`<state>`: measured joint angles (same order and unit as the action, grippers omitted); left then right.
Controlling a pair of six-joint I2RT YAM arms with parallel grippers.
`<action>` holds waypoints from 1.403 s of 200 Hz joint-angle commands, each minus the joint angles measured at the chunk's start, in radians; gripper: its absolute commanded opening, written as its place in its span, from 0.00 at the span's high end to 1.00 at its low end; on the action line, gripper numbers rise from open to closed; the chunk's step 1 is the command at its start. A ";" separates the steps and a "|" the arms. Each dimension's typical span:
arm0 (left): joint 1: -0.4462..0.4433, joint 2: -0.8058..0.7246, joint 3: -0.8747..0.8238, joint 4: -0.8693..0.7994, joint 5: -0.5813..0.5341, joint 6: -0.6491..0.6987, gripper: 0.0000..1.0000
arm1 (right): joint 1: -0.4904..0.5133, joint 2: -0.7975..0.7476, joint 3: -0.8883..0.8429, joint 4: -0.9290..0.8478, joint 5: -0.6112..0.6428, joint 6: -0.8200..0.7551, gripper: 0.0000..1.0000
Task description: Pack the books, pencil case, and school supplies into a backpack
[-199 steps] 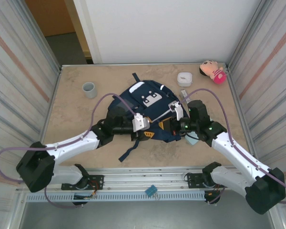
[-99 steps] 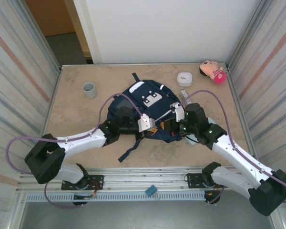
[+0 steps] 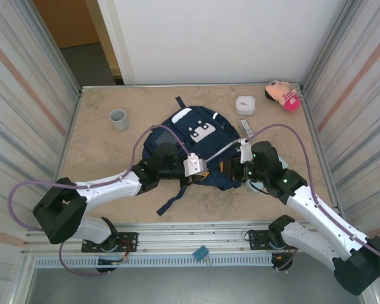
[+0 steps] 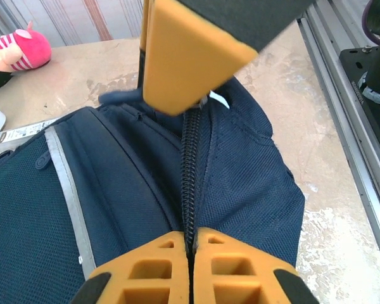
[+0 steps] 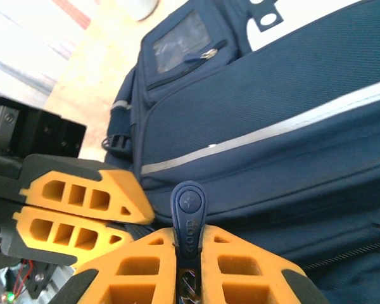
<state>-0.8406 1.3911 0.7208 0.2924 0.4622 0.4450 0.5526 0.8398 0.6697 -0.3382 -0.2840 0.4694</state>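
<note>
**Tabletop** (image 3: 95, 158): carries every item. The grey cup (image 3: 118, 118), white box (image 3: 245, 104) and pink plush toy (image 3: 283, 95) stand well apart from the work area.

**Backpack** (image 3: 196, 130): lies flat at the centre of the tabletop, front panel up, straps trailing toward the arm bases. The zip (image 4: 191, 164) appears closed along the length seen from the left wrist, so the step in hand is judged to be closing the main compartment. The books seem to be packed already.

**Left gripper** (image 4: 190, 275): jaws together, pinching the backpack fabric where the zip line runs between them. It acts as the anchor.

**Right gripper** (image 5: 188, 256): jaws clamped on the zip pull (image 5: 188, 209), which stands upright between them, just beside the left gripper.

**Narrow grey-white bar** (image 3: 245, 125): lies beside the backpack's far right edge, unpacked.

**Faults to expect**
- The pull is slim and smooth. A pull off the zip line can slide it out of the jaws.
- The anchor holds only thin fabric. If it slips, the whole backpack drags with the right gripper and the zip stays partly open.
- The grippers work nearly touching, so a short travel risks finger contact.
- Loose fabric can fold into the slider and jam it.
</note>
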 commanded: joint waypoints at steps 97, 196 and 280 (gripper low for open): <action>0.060 -0.257 -0.198 -0.125 -0.213 0.000 1.00 | -0.212 -0.050 -0.038 0.052 -0.144 0.009 1.00; 0.040 -0.327 -0.156 -0.252 -0.080 -0.041 0.36 | -0.147 0.028 0.001 -0.033 -0.213 0.018 0.66; -0.068 0.067 0.090 -0.383 -0.086 0.050 0.20 | -0.147 0.058 0.003 -0.023 -0.241 0.002 0.51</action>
<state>-0.8993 1.3968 0.7631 -0.0452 0.3584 0.4690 0.4000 0.9047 0.6445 -0.3511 -0.5026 0.4862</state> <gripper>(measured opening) 0.803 0.480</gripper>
